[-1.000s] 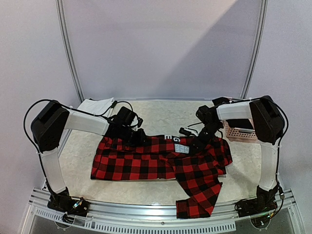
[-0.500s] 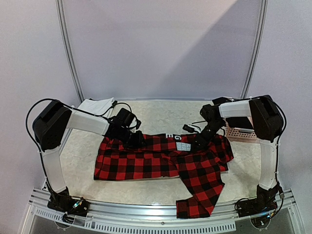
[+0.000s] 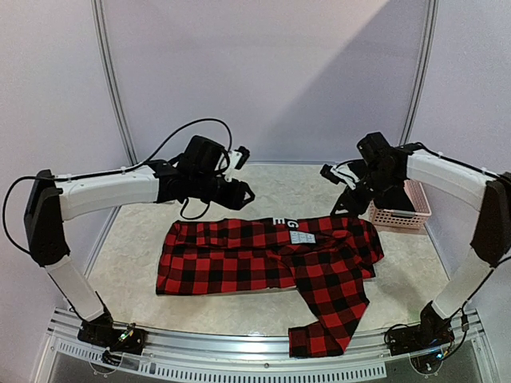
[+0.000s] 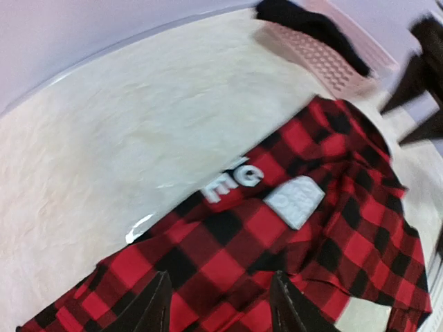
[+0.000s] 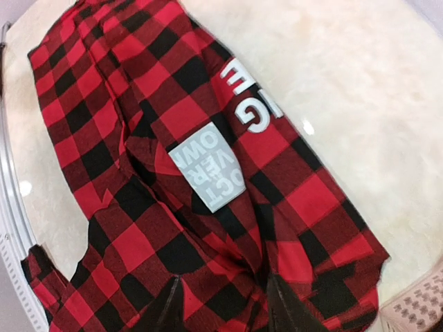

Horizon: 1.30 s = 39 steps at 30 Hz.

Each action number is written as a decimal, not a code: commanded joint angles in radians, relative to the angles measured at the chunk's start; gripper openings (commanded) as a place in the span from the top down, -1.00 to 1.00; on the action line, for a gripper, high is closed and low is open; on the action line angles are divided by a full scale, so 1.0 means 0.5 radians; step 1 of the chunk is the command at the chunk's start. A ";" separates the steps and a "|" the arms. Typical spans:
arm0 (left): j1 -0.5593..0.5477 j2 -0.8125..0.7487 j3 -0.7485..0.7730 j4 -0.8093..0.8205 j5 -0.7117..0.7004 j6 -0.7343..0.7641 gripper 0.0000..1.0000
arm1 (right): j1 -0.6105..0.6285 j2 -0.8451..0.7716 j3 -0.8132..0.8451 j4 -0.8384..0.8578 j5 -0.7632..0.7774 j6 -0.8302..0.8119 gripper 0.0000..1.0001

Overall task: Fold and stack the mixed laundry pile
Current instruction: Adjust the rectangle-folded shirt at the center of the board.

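We see both sets of fingers spread with nothing between them: the left gripper (image 4: 221, 311) and the right gripper (image 5: 223, 308) hang above the cloth and touch none of it. The checked flannel shirt (image 3: 239, 259) lies on the table (image 3: 279, 183), directly beneath both pairs of fingers. Its grey printed label (image 5: 208, 162) is just ahead of the right fingers. One sleeve (image 3: 327, 311) trails off on the near side, well behind both grippers, with its cuff against the front rail (image 3: 239, 351).

That sleeve worries us most. If we fold the body without gathering it first, it will likely drag along, snag on the rail, or poke out of the finished fold.

The cloth under the right fingers is already doubled and rumpled (the wrist view shows overlapping layers there). A shallow pinch could catch only the top layer and pull the fold apart.

Uneven grips on the two sides would skew the edges.

The pink basket (image 3: 399, 215) sits just outside the right fingers, so a wide swing on that side could knock it.
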 commanded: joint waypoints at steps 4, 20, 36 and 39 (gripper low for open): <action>-0.759 -0.047 -0.081 -0.053 -0.073 0.932 -0.04 | -0.170 -0.638 -0.527 0.473 0.350 0.182 -0.38; -1.622 0.691 0.369 -0.430 -0.053 1.276 0.07 | -0.285 -0.787 -0.684 0.558 0.378 0.183 -0.53; -1.773 1.175 0.906 -0.360 -0.158 0.829 0.09 | -0.310 -0.932 -0.738 0.634 0.436 0.171 -0.53; -1.774 1.299 1.080 -0.499 -0.225 0.768 0.09 | -0.308 -0.931 -0.735 0.632 0.426 0.176 -0.53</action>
